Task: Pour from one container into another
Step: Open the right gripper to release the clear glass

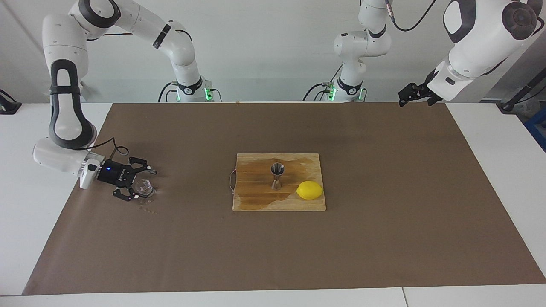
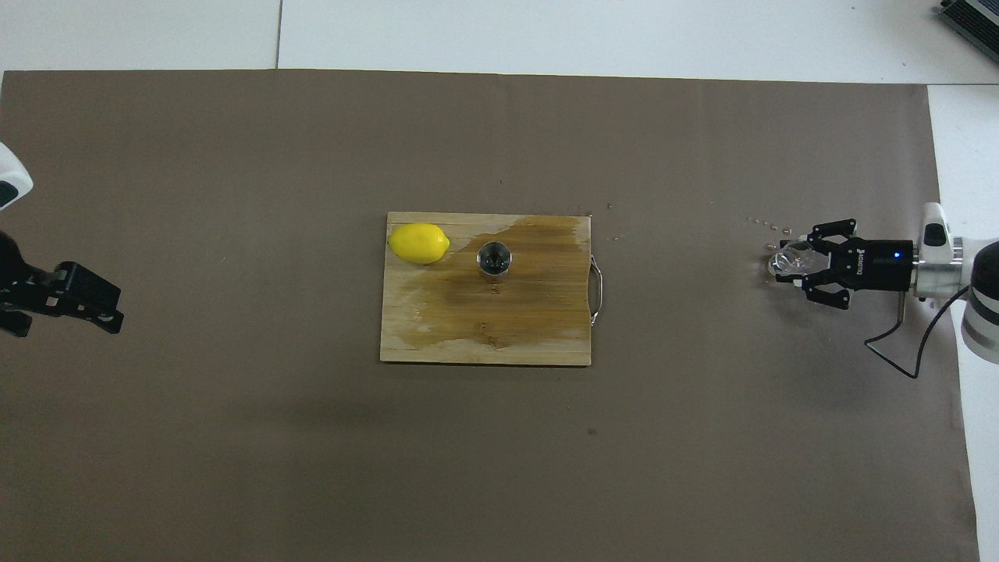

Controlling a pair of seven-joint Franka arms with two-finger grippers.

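The right gripper (image 1: pixel 143 183) sits low at the right arm's end of the table, its fingers spread apart on either side of the small clear glass tumbler (image 1: pixel 144 188), which rests on the brown paper mat (image 1: pixel 384 238); whether a fingertip touches the glass is hard to make out, and the glass itself shows only as faint glints. A few small specks (image 1: pixel 147 209) lie just beside it. The steel jigger (image 1: pixel 277 175) stands upright on the wet-stained wooden cutting board (image 1: pixel 256 200) mid-table, with a lemon (image 1: pixel 309 190) beside it. The left gripper (image 1: pixel 410 94) waits raised above the mat's edge at the left arm's end, jaws apparently apart; overhead it is partly cut off.
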